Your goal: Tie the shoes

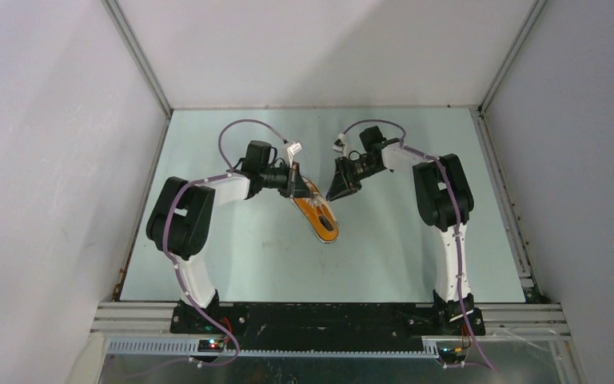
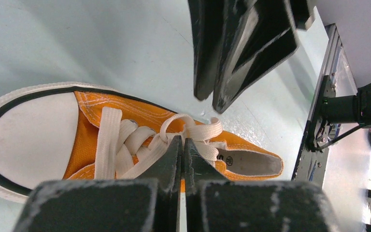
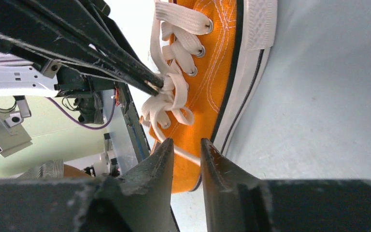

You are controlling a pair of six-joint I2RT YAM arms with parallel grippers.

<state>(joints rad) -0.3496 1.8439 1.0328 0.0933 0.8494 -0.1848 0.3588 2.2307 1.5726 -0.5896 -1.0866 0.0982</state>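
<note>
Two claws, one shoe, lying diagonally on the table between them. My left claw is clamped on the laces at the knot. My right claw is narrowly parted with a loose strand crossing its gap and the shoe dead ahead.

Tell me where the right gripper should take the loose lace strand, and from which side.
Take the loose strand on its free run below the laces, where it lies over the orange shoe. Come from the heel end with the right gripper straddling it crosswise. The strand crosses that gap, and the left gripper is shut on the laces further up.
</note>
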